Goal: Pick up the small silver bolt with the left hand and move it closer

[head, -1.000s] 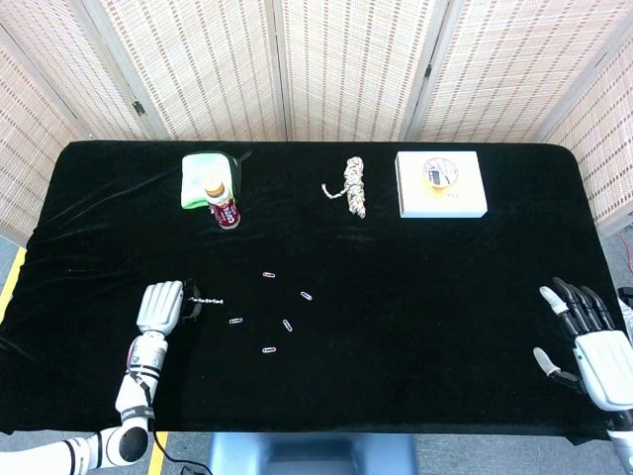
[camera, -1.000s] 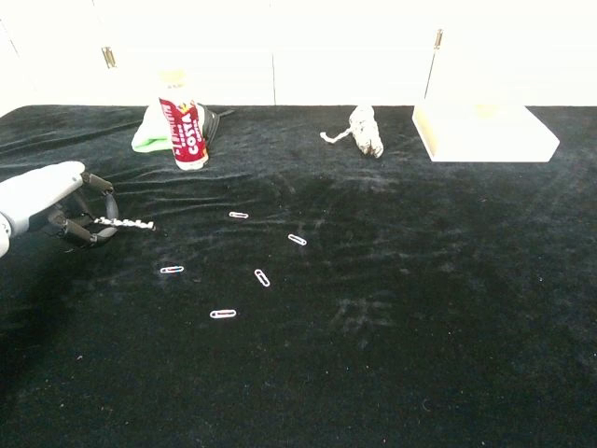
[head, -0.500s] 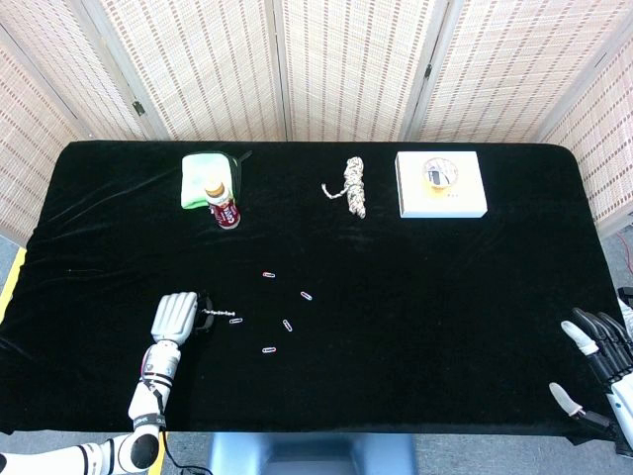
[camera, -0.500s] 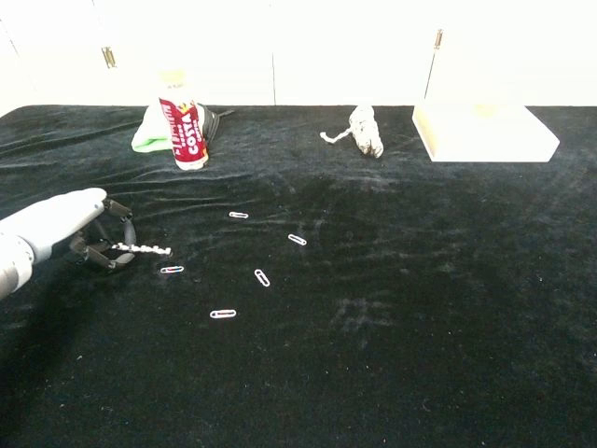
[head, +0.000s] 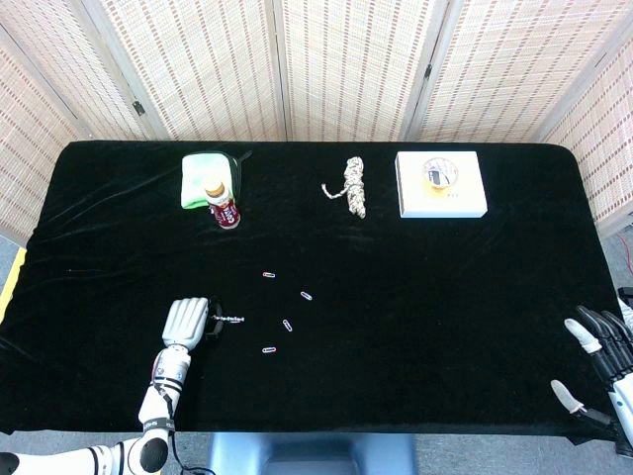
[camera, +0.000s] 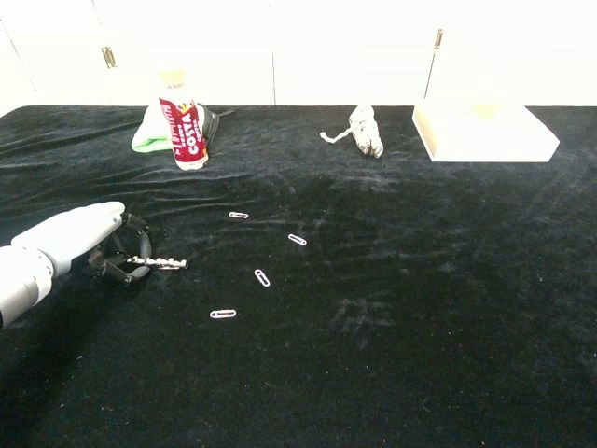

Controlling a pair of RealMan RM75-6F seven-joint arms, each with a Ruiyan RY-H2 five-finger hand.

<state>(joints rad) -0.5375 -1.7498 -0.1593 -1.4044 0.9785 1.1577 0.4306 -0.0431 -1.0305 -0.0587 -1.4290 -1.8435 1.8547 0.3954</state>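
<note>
The small silver bolt (head: pixel 229 319) (camera: pixel 160 263) lies level, sticking out to the right of my left hand (head: pixel 187 322) (camera: pixel 82 244), which pinches its left end at the table's front left. The bolt hangs just over the black cloth, above where a paper clip lay. My right hand (head: pixel 605 363) shows only at the lower right corner of the head view, off the table's front right edge, fingers spread and holding nothing.
Paper clips (head: pixel 287 325) (camera: pixel 262 277) are scattered just right of the bolt. Further back stand a red drink bottle (head: pixel 224 207) (camera: pixel 183 123) by a green cloth (head: pixel 201 174), a rope bundle (head: pixel 352 188) and a white box (head: pixel 441 184).
My left hand has carried the bolt toward the front edge and a little to the right. My right hand has risen higher and further off the table's edge.
</note>
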